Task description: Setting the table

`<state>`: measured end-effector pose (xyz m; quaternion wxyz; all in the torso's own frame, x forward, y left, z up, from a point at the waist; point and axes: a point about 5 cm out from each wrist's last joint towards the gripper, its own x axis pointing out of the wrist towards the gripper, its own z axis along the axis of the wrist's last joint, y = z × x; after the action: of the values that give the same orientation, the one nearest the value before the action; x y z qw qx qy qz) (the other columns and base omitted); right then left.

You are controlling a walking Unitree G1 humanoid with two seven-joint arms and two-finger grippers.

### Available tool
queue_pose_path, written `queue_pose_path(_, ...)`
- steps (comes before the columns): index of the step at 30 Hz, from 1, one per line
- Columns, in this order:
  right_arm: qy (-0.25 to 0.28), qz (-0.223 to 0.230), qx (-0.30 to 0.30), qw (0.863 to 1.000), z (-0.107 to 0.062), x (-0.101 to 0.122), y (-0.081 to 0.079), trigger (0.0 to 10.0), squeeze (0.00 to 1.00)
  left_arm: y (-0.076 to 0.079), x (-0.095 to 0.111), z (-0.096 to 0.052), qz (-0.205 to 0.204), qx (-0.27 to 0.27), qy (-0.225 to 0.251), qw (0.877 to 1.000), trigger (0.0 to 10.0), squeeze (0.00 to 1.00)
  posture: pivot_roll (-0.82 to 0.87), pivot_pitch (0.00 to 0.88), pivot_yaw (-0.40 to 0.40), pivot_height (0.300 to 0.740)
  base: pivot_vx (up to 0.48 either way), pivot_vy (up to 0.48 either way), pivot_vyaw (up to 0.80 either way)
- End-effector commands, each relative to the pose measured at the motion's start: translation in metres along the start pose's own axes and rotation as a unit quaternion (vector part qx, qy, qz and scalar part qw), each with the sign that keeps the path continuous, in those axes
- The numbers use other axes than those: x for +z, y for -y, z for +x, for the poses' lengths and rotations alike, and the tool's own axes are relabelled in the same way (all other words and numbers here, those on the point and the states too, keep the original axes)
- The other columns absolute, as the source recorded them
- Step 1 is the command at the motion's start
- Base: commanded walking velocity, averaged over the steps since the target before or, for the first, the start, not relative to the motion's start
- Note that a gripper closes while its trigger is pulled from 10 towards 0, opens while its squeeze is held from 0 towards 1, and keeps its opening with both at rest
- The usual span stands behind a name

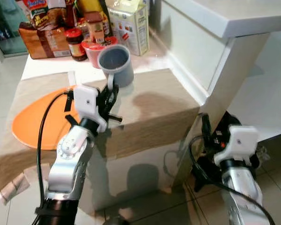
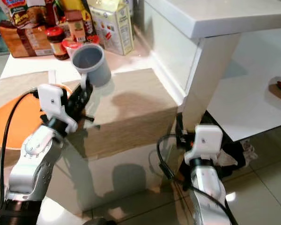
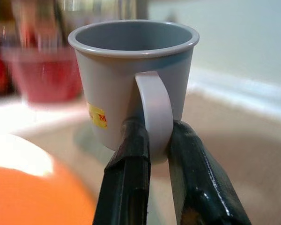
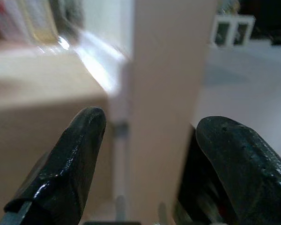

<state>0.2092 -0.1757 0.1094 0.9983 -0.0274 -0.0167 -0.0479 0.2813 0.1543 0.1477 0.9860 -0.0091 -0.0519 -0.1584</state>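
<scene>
2 black fingers of the left gripper pinch the handle of the grey plastic mug, lifting it above the beige cloth-covered table beside the round orange plate, presumably for placement. Right gripper hangs idle, fingers spread wide.

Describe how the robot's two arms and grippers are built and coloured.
Both arms are silver metal with ribbed joints and white wrist housings. Black cables loop along each. The left gripper and right gripper each have two long, glossy black fingers with rounded tips.
</scene>
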Motion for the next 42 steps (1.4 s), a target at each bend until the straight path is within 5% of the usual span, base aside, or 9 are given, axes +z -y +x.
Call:
queue_pose_path(1, 0.017, 0.0, 0.004, 1.0, -0.004, 0.007, 0.002, 10.0, 0.0, -0.003, 0.008, -0.003, 0.011, 0.0, 0.015, 1.0, 0.0, 0.0, 0.03, 0.0, 0.05, 0.74, 0.0, 0.0, 0.0)
queue_pose_path(8, 0.024, -0.006, 0.008, 1.0, -0.002, 0.01, 0.002, 10.0, 0.0, 0.01, 0.017, 0.003, 0.016, -0.012, 0.034, 0.999, 0.0, 0.0, 0.02, 0.0, 0.045, 0.74, 0.0, 0.0, 0.0)
queue_pose_path(34, 0.012, -0.004, 0.024, 1.0, 0.002, 0.004, -0.005, 10.0, 0.0, 0.018, 0.028, 0.019, 0.008, -0.024, 0.056, 0.998, 0.0, 0.0, 0.02, 0.0, 0.048, 0.74, -0.216, 0.0, 0.0)
queue_pose_path(42, 0.015, -0.01, 0.017, 1.0, 0.003, 0.005, -0.003, 10.0, 0.0, 0.026, 0.03, 0.022, 0.007, -0.035, 0.06, 0.998, 0.0, 0.0, 0.02, 0.0, 0.055, 0.74, 0.0, -0.48, 0.41)
